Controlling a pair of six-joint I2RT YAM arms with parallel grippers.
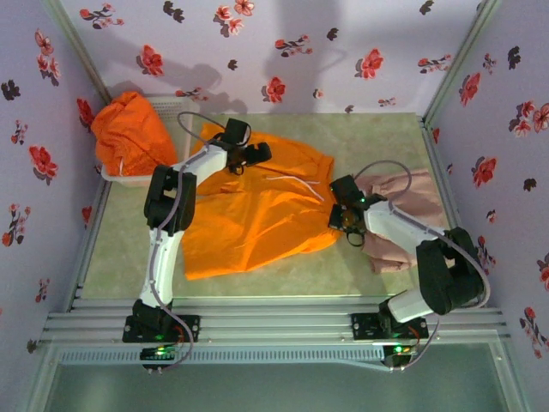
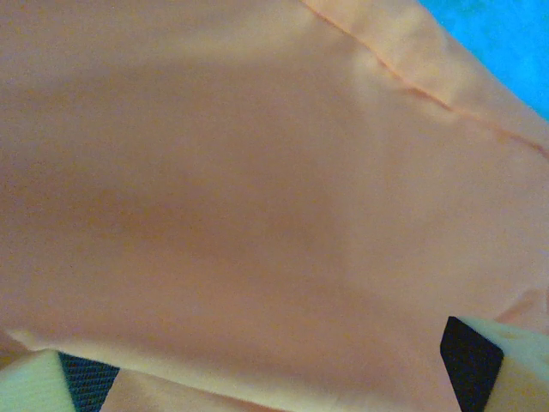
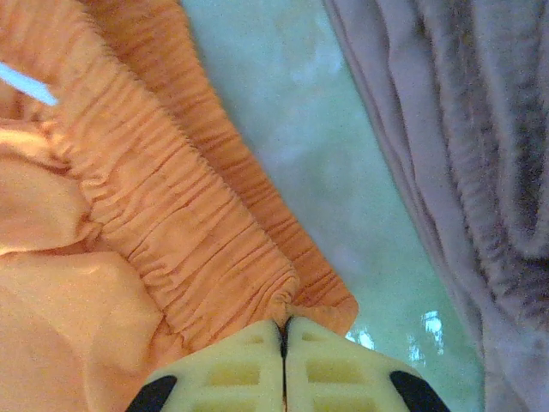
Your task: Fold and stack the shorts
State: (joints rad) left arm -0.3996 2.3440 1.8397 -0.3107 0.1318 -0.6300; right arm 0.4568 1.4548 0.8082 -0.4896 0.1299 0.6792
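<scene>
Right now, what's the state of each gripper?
Left gripper: open, fingers spread over the spread orange shorts.
Right gripper: shut, pinching the waistband of those shorts.

Left arm (image 1: pixel 163 257) and right arm (image 1: pixel 401 225): white links, black joint housings, looped grey cables; black green-lit bases on the ribbed rail (image 1: pixel 274 330). Right gripper (image 3: pixel 284 339): pale yellow gridded fingers (image 3: pixel 232 373), black pads.

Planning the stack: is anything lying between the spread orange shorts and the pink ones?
Only bare table separates the orange shorts from the pink shorts. The right gripper, shut on the orange waistband, has its arm over the pink ones.
</scene>
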